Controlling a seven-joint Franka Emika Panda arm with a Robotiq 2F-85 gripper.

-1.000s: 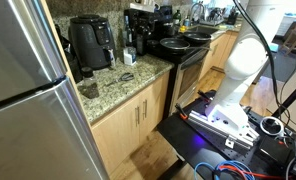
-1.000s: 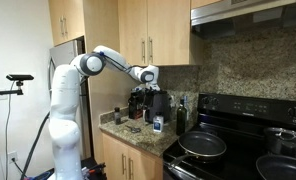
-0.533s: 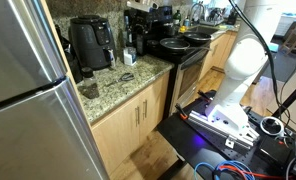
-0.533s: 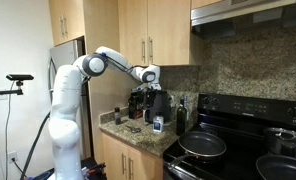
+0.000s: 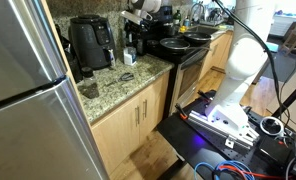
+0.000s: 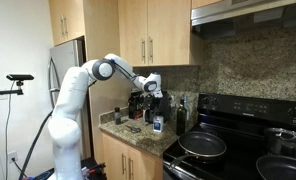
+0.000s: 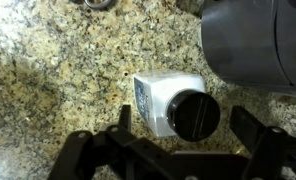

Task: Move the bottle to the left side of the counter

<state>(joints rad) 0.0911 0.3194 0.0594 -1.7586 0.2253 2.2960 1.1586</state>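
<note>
Hovering over bottle [image 7: 171, 104], end effector [image 7: 180, 135] fingers spread wide, gripping nothing. Bottle upright on granite worktop [image 7: 48, 70], just beside dark grey rounded air fryer [image 5: 91, 42]; brownish cup [image 5: 88, 88] well apart.

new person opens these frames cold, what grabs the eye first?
The white arm arching over the counter, and the big steel fridge filling the foreground in an exterior view. In the wrist view, the bottle sits dead centre on the granite, seen from above, dark cap up, with the open fingers spread to either side.
</note>
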